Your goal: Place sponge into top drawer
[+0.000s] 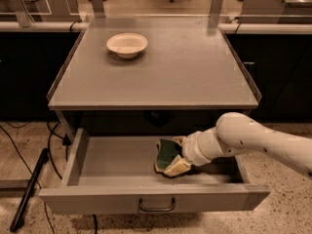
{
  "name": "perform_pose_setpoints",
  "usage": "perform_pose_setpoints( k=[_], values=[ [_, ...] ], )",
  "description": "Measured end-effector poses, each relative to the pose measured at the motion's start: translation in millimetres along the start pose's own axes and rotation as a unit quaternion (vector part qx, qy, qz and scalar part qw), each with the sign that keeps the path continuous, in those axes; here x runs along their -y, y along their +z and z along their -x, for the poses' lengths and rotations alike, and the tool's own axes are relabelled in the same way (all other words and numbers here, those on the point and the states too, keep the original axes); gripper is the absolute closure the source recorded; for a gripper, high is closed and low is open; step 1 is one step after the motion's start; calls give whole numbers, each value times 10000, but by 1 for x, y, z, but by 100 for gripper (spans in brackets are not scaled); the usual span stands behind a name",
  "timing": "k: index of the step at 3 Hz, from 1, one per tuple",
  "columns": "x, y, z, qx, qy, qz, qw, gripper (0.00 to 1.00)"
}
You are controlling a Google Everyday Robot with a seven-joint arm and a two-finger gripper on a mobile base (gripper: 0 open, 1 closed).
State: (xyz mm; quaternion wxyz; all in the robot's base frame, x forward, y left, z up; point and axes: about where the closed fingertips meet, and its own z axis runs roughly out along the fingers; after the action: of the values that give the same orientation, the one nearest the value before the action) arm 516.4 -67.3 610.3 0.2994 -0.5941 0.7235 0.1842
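Observation:
The top drawer (114,161) stands pulled open under the grey table, its dark bar handle (157,206) at the centre of the front panel. My gripper (172,157) reaches in from the right and sits low inside the drawer, right of centre. It is shut on the sponge (166,151), whose dark green top faces left and up, with pale yellow foam at its lower edge. The sponge is tilted and close to the drawer floor; I cannot tell whether it touches.
A cream round bowl (127,44) sits on the grey table top (190,72) at the back left. Black cables and a dark rod (27,194) lie on the floor to the left. Dark cabinets flank the table.

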Motion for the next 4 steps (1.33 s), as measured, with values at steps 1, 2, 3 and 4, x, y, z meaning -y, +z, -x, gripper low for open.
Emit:
perform_pose_setpoints(
  k=[1,2,3,4],
  values=[
    [-3,6,-7,-41,59,70,9999,100],
    [-3,6,-7,-41,59,70,9999,81],
    [-3,6,-7,-41,59,70,9999,57],
    [-3,6,-7,-41,59,71,9999,28]
  ],
)
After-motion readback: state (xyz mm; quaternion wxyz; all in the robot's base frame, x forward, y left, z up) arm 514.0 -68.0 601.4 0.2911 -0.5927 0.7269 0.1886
